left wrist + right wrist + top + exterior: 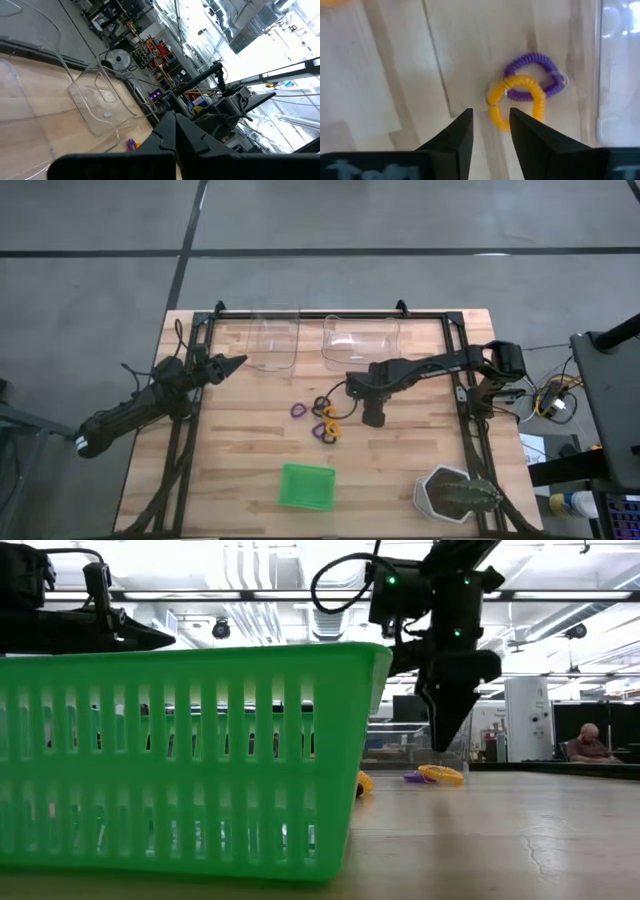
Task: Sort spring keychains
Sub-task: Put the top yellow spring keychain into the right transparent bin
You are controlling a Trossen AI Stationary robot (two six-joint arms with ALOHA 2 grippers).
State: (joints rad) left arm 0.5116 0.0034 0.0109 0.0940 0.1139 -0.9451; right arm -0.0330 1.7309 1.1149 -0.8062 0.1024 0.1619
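Note:
Several spring keychains lie flat in a loose cluster (321, 418) at the table's middle: a purple one (298, 410), a black one (320, 402), and orange and purple ones (327, 430). My right gripper (372, 418) hovers just right of the cluster, pointing down, its fingers a little open and holding nothing. In its wrist view an orange ring (516, 100) overlaps a purple ring (536, 74) just ahead of the gripper (491, 120). The low view shows this gripper (447, 730) above the orange ring (441, 775). My left gripper (236, 363) waits shut at the table's left.
Two clear plastic trays (272, 345) (360, 340) sit along the far edge. The green square tray (307, 486) stands near the front edge and fills the low view's left (180, 760). A potted plant (456, 494) is at the front right corner. A black frame (462, 380) borders the work area.

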